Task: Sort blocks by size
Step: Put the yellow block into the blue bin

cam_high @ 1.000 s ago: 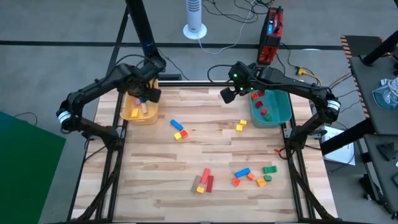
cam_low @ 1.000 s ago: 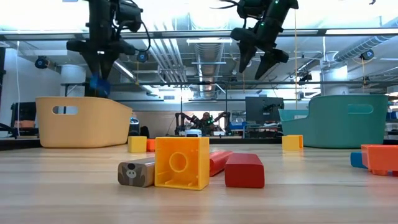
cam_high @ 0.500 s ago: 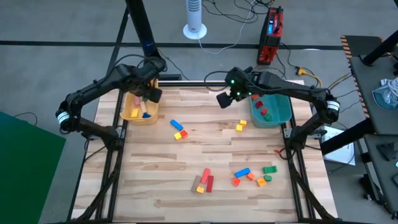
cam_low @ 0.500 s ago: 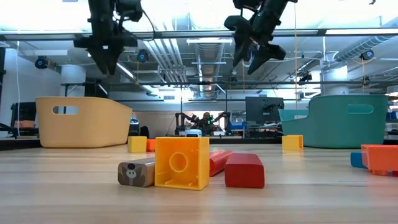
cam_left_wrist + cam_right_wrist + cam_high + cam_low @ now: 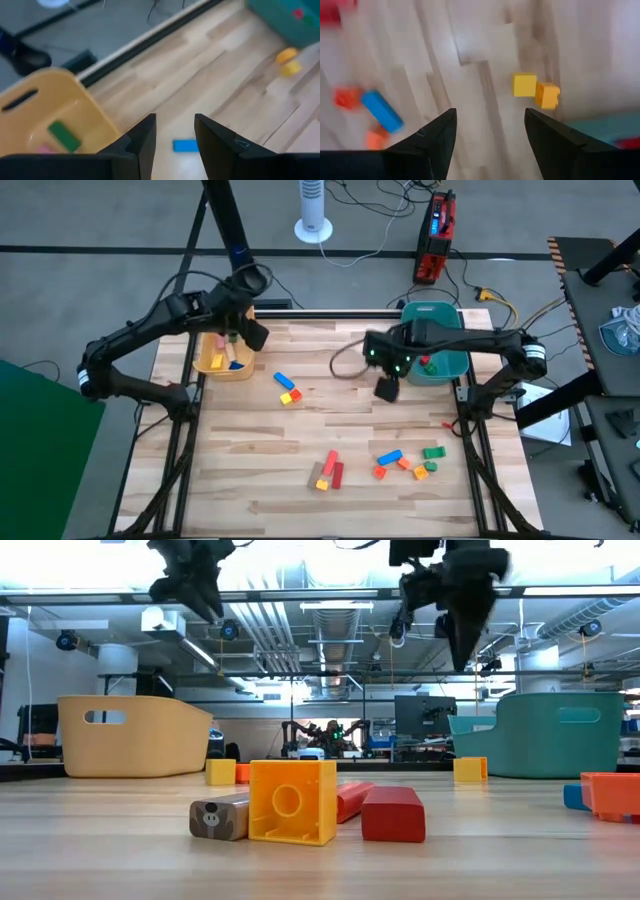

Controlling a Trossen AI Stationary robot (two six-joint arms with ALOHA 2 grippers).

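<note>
Table (image 5: 250, 450) – pale matt wood; blocks (image 5: 330, 470) – glossy plastic.

Two dark, jointed arms — black cables looped alongside, white bands near the elbows; the right tool (image 5: 386, 387) shows green lights.

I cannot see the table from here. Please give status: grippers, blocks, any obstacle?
Left gripper open, empty, by the yellow bin. Right gripper open, empty, above the yellow and orange cubes. Most blocks still loose on the table. Nothing blocks the way.
</note>
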